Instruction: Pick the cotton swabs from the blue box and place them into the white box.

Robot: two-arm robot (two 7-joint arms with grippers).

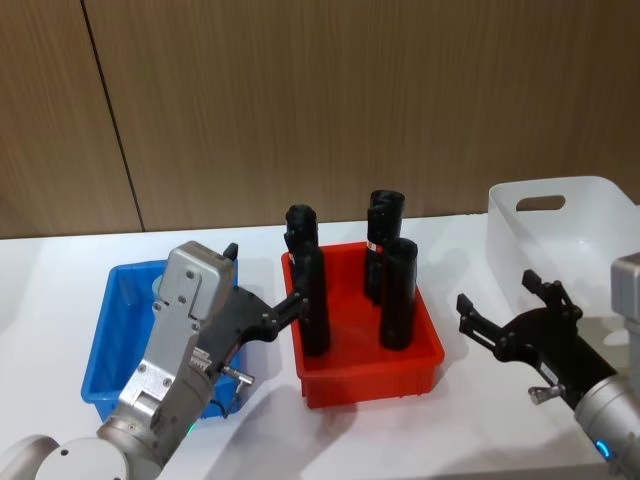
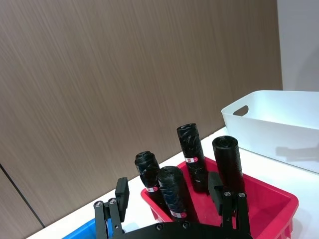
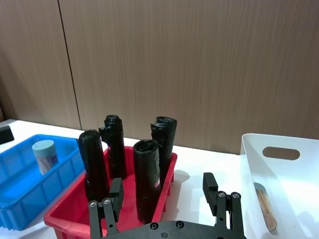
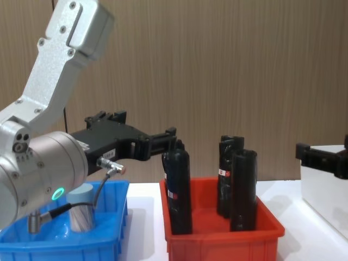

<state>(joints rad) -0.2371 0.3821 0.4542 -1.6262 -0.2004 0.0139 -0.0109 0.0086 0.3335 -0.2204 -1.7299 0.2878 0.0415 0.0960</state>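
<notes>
Left gripper, jaws apart, should drop squarely astride the jar in the blue box; right gripper hangs spread by the white box.

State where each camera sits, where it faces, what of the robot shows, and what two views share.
Head: high, looking down on blue box, red bin, white box; both arms, left gripper and right gripper.
Chest: low, looking across the table; left arm looms.
Left wrist: behind that gripper's fingers, facing the black cylinders.
Right wrist: behind its fingers, facing the red bin.
Shared: chest and right wrist see cotton swabs in the blue box.
</notes>
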